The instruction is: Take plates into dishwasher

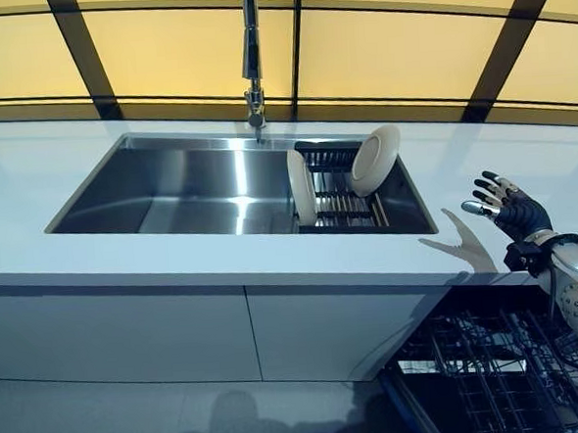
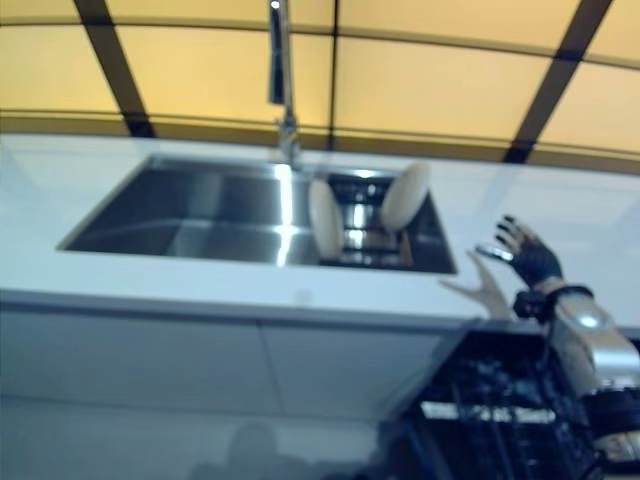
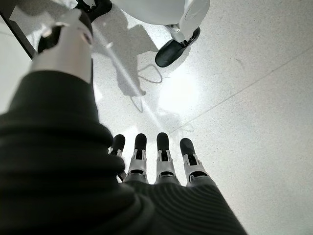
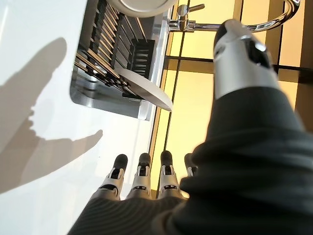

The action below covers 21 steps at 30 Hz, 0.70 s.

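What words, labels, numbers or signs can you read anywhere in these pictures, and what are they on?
None: no readable text in any view.
The two plates in the sink rack are plain white.
The faucet, the sink, the countertop and the dishwasher rack show no marking.
The right hand and the left hand carry no visible label.

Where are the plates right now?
Both plates stand on edge in the dark rack at the right end of the sink: one plate at the rack's left side, the other plate leaning at its back right, to the right of the faucet.
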Tool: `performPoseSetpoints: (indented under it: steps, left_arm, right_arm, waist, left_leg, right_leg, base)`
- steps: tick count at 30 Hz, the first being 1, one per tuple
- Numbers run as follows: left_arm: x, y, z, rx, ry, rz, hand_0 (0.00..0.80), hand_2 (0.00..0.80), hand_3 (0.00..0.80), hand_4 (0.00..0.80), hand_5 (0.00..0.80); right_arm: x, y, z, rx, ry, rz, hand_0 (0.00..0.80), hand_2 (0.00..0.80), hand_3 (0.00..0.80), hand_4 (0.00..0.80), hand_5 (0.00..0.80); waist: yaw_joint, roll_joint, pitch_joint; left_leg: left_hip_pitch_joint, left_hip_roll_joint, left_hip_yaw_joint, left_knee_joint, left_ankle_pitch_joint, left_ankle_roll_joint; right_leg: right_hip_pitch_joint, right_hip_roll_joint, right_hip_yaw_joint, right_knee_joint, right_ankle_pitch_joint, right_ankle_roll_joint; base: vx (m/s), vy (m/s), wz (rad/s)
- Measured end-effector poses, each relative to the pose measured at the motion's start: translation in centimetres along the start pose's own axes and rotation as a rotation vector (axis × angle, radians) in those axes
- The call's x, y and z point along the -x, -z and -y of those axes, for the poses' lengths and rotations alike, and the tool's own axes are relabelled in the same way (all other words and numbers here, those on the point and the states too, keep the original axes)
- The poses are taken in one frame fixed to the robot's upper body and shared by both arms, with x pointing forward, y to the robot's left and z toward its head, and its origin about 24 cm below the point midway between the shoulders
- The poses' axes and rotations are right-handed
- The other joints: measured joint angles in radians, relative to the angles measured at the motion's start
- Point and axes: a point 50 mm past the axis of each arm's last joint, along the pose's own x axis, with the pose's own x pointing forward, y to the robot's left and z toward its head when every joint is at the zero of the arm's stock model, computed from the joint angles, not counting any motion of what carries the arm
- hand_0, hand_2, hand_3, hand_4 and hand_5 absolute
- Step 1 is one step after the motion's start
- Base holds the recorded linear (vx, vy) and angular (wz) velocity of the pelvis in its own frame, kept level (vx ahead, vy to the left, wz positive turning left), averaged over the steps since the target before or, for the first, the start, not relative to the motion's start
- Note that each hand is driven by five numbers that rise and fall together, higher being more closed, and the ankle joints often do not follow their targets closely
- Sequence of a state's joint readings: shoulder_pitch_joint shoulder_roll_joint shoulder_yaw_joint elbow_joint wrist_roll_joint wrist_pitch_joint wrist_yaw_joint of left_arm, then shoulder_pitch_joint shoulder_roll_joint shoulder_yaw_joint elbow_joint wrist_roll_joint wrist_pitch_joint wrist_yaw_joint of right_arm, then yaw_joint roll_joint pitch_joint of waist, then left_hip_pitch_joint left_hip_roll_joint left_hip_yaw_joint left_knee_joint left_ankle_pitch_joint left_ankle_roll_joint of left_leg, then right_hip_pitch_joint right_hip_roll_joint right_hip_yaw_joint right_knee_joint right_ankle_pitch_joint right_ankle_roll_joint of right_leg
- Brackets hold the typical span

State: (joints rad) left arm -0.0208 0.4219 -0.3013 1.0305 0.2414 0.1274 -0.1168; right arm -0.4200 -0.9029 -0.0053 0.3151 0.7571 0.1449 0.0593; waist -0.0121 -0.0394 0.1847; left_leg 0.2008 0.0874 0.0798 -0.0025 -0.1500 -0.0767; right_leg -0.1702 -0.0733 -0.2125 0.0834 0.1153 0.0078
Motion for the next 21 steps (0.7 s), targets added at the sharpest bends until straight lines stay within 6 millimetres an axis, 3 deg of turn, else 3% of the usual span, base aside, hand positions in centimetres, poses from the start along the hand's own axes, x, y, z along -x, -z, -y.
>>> performPoseSetpoints:
  steps: [3,4,5,6,7,9,10,11,12,13,14,15,17,21]
  left_arm:
    - [0.0,-0.4,-0.1,-0.001,-0.006,0.016,0.0,0.0,0.0,0.0,0.0]
    - [0.0,-0.6,-0.3,0.005,-0.017,0.025,0.0,0.0,0.0,0.0,0.0]
    - [0.0,-1.1,-1.4,0.003,-0.052,0.04,0.0,0.0,0.0,0.0,0.0]
    - [0.1,-1.6,-1.4,-0.006,-0.061,0.072,0.0,0.0,0.0,0.0,0.0]
    - [0.2,-1.8,-1.2,-0.016,-0.056,0.095,0.0,0.0,0.0,0.0,0.0]
    - [0.4,-2.7,-0.6,-0.047,-0.043,0.146,0.0,0.0,0.0,0.0,0.0]
    - [0.4,-2.7,-0.5,-0.053,-0.039,0.147,0.0,0.0,0.0,0.0,0.0]
    - [0.3,-2.8,0.2,-0.086,-0.019,0.148,0.0,0.0,0.0,0.0,0.0]
    - [0.3,-4.2,1.2,-0.101,0.016,0.196,0.0,0.0,0.0,0.0,0.0]
    - [0.4,-3.9,0.7,-0.108,0.011,0.197,0.0,0.0,0.0,0.0,0.0]
    - [0.2,-3.5,0.5,-0.093,0.011,0.163,0.0,0.0,0.0,0.0,0.0]
    - [0.2,-3.1,0.4,-0.09,0.01,0.145,0.0,0.0,0.0,0.0,0.0]
    - [0.1,-2.3,-0.4,-0.09,-0.008,0.111,0.0,0.0,0.0,0.0,0.0]
    - [0.3,-2.0,-1.7,-0.103,-0.04,0.097,0.0,0.0,0.0,0.0,0.0]
  right_arm:
    - [-0.3,-0.5,-0.1,-0.005,0.0,-0.007,0.0,0.0,0.0,0.0,0.0]
    - [-0.7,-0.9,-0.2,-0.008,-0.001,0.003,0.0,0.0,0.0,0.0,0.0]
    - [-1.0,-0.7,-0.3,-0.009,0.002,-0.012,0.0,0.0,0.0,0.0,0.0]
    - [-1.2,-0.8,-0.5,-0.008,-0.004,-0.013,0.0,0.0,0.0,0.0,0.0]
    - [-1.3,-1.0,-0.8,-0.01,-0.013,-0.002,0.0,0.0,0.0,0.0,0.0]
    - [-1.4,-1.0,-1.3,-0.002,-0.032,-0.005,0.0,0.0,0.0,0.0,0.0]
    - [-1.5,-0.8,-1.4,-0.008,-0.032,-0.007,0.0,0.0,0.0,0.0,0.0]
    - [-1.6,-0.3,-1.6,0.005,-0.035,-0.027,0.0,0.0,0.0,0.0,0.0]
    - [-1.8,-1.3,-1.0,0.029,-0.019,-0.013,0.0,0.0,0.0,0.0,0.0]
    - [-1.9,-1.1,-1.2,0.018,-0.016,-0.017,0.0,0.0,0.0,0.0,0.0]
    - [-1.8,-0.3,-1.6,0.002,-0.026,-0.037,0.0,0.0,0.0,0.0,0.0]
    - [-1.8,0.2,-1.8,-0.008,-0.032,-0.05,0.0,0.0,0.0,0.0,0.0]
    - [-1.2,1.4,-1.2,-0.01,-0.017,-0.088,0.0,0.0,0.0,0.0,0.0]
    - [-1.2,1.1,-1.1,-0.021,-0.021,-0.072,0.0,0.0,0.0,0.0,0.0]
  waist:
    - [-0.001,0.0,0.0]
    - [0.013,-0.003,0.003]
    - [0.047,-0.051,0.015]
    - [0.081,-0.077,0.019]
    - [0.089,-0.078,0.016]
    - [0.108,-0.065,0.01]
    - [0.119,-0.059,0.009]
    - [0.121,-0.023,-0.001]
    - [0.144,0.075,0.003]
    - [0.155,0.033,0.002]
    - [0.148,0.021,0.009]
    - [0.138,0.017,0.009]
    - [0.099,-0.021,-0.009]
    - [0.086,-0.049,-0.028]
  left_leg:
    - [0.022,0.01,0.0,0.006,-0.002,0.003]
    - [0.003,0.015,-0.005,0.089,-0.031,-0.022]
    - [-0.096,-0.018,-0.016,0.34,-0.058,-0.04]
    - [-0.226,-0.037,-0.037,0.575,-0.03,0.01]
    - [-0.263,-0.043,-0.047,0.597,-0.048,0.022]
    - [-0.283,-0.042,-0.037,0.369,-0.025,0.055]
    - [-0.302,-0.044,-0.025,0.341,-0.019,0.062]
    - [-0.303,-0.035,-0.041,0.24,0.001,0.049]
    - [-0.318,0.044,-0.1,0.195,0.043,-0.019]
    - [-0.317,0.009,-0.09,0.191,0.09,-0.011]
    - [-0.29,0.009,-0.066,0.175,0.143,0.018]
    - [-0.278,0.011,-0.053,0.157,0.165,0.018]
    - [-0.236,-0.025,-0.037,0.09,0.179,0.022]
    - [-0.229,-0.046,-0.027,0.063,0.18,0.041]
  right_leg:
    - [-0.003,-0.004,-0.018,0.044,-0.04,-0.007]
    - [-0.014,-0.001,-0.039,0.122,-0.104,-0.013]
    - [-0.023,-0.016,0.002,0.175,-0.139,-0.056]
    - [0.01,-0.028,0.052,0.157,-0.132,-0.056]
    - [0.026,-0.028,0.057,0.135,-0.127,-0.052]
    - [0.07,-0.028,0.027,0.074,-0.118,-0.05]
    - [0.083,-0.024,0.026,0.055,-0.119,-0.047]
    - [0.128,0.019,0.03,-0.044,-0.136,0.005]
    - [0.1,0.087,0.028,0.151,-0.182,-0.016]
    - [0.112,0.031,0.054,0.171,-0.206,0.0]
    - [0.132,0.012,0.016,0.151,-0.215,-0.003]
    - [0.149,0.004,-0.007,0.146,-0.214,-0.002]
    - [0.157,-0.04,-0.011,0.168,-0.241,0.028]
    - [0.152,-0.066,-0.009,0.15,-0.246,0.049]
  base:
    - [0.104,-0.024,-0.03]
    - [0.108,-0.015,-0.22]
    - [0.215,0.142,-0.42]
    - [0.203,0.231,-0.47]
    - [0.231,0.319,-0.45]
    - [0.238,0.258,-0.52]
    - [0.229,0.222,-0.51]
    - [0.133,0.211,-0.78]
    - [0.137,0.239,-0.9]
    - [0.145,0.163,-1.02]
    - [0.118,0.082,-0.46]
    - [0.156,0.051,-0.05]
    - [0.112,0.013,0.2]
    - [0.042,-0.013,0.04]
